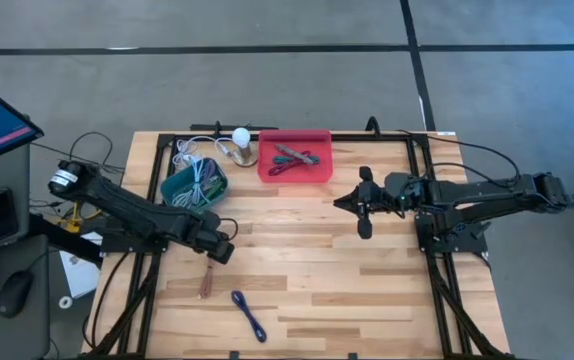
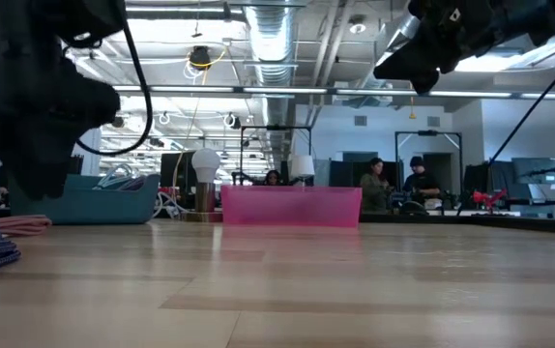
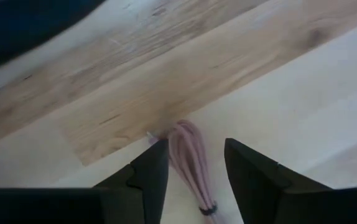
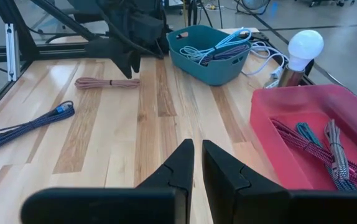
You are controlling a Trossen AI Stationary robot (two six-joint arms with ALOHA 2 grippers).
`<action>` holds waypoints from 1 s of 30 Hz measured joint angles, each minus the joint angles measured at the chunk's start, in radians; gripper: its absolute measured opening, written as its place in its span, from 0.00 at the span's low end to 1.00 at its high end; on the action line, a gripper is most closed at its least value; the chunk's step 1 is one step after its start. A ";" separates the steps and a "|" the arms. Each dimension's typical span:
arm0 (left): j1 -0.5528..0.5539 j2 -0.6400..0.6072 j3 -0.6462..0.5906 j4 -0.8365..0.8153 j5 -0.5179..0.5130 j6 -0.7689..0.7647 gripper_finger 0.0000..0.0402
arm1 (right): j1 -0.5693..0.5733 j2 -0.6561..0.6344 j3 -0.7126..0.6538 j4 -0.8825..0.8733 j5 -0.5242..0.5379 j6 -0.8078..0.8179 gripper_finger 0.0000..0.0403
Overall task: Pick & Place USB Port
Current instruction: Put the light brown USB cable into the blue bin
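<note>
A pink coiled USB cable (image 1: 205, 282) lies flat on the wooden table; it also shows in the right wrist view (image 4: 107, 82). My left gripper (image 3: 194, 149) is open and hovers just over the cable's far end (image 3: 190, 144), one finger on each side, touching nothing. In the high view my left gripper (image 1: 222, 248) is near the table's left side. A blue cable (image 1: 249, 315) lies near the front edge. My right gripper (image 1: 345, 203) is shut and waits in the air right of centre, holding nothing.
A teal basket (image 1: 182, 190) full of cables stands at the far left. Beside it are a bulb lamp (image 1: 240, 137) and a red bin (image 1: 319, 172) holding several cables. Bare wood stretches between the two arms and toward the near edge.
</note>
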 joint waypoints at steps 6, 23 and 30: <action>0.000 0.098 0.000 0.010 0.019 0.000 0.37 | 0.000 0.000 0.000 -0.011 0.000 0.004 0.06; -0.001 0.196 0.001 0.139 0.052 0.001 0.24 | 0.000 0.000 0.000 -0.011 0.000 0.018 0.06; -0.001 0.191 0.001 0.144 0.055 0.047 0.09 | 0.000 0.000 0.000 -0.013 0.000 0.018 0.06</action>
